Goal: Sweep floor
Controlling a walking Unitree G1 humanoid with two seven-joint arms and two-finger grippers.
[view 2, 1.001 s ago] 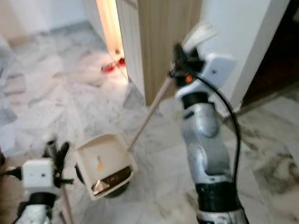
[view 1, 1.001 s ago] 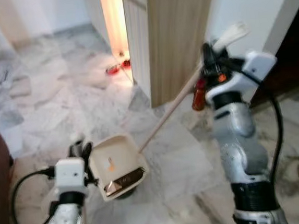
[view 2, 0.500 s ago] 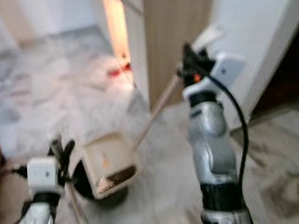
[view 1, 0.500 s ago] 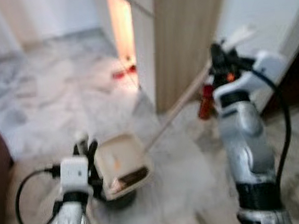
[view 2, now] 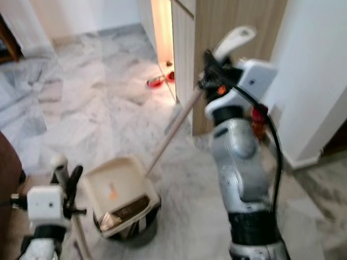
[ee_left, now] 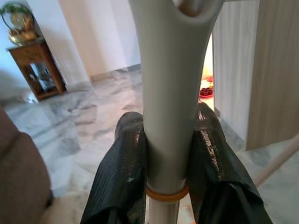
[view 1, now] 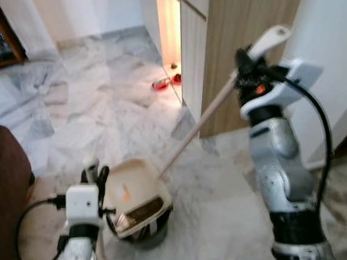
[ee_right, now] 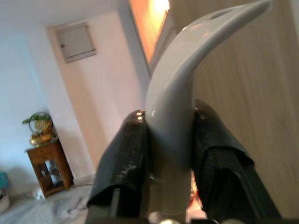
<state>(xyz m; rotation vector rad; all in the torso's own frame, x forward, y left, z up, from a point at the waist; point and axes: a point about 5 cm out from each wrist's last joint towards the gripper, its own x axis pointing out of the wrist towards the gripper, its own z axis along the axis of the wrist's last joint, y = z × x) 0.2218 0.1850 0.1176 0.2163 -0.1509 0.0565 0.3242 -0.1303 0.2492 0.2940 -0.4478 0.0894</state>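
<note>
We've got the right gripper (ee_right: 170, 140) pinching the dustpan handle (view 1: 206, 120) up by the wood cabinet (view 1: 250, 32), left gripper (ee_left: 168, 154) pinching the broom handle (ee_left: 170, 93), dustpan (view 1: 134, 197) held over a dark bin.

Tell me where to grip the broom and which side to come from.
Grip the broom near the top of its upright pole, just below the white handle end, closing from both sides across the round shaft. The left gripper holds it that way, and the pole runs down beside the dustpan.
</note>
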